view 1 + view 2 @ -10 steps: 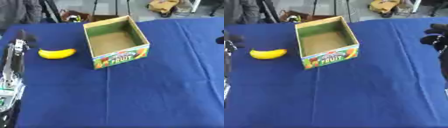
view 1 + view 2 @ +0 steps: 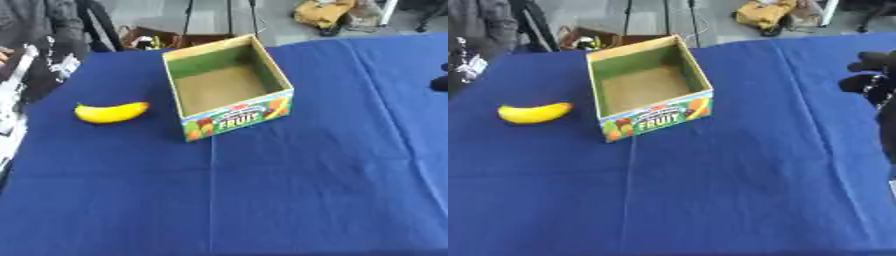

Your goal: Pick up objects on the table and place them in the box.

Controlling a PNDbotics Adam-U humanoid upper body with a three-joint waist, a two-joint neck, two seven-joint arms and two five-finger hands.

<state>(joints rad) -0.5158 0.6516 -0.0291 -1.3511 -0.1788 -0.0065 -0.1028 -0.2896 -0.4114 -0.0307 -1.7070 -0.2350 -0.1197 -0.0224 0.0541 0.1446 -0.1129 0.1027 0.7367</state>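
In the left eye view we see the box (image 2: 229,92) standing open on the blue table (image 2: 262,200), its printed fruit panel turned toward us and its inside bare. The banana (image 2: 111,111) lies on the cloth left of the box, near but apart from it. Our left arm (image 2: 16,107) shows as a pale strip at the view's left edge, left of the banana and not touching it; we cannot tell how its hand is set. A dark bit of our right hand shows at the right edge, well right of the box. In front of the box the cloth is one wide flat stretch down to the near edge; behind the box the table's far edge is close. In the right eye view our right hand (image 2: 873,75) is plainer: black, raised at the right edge, well apart from the box, fingers spread open and holding nothing. The banana sits on the box's opposite side from this hand.
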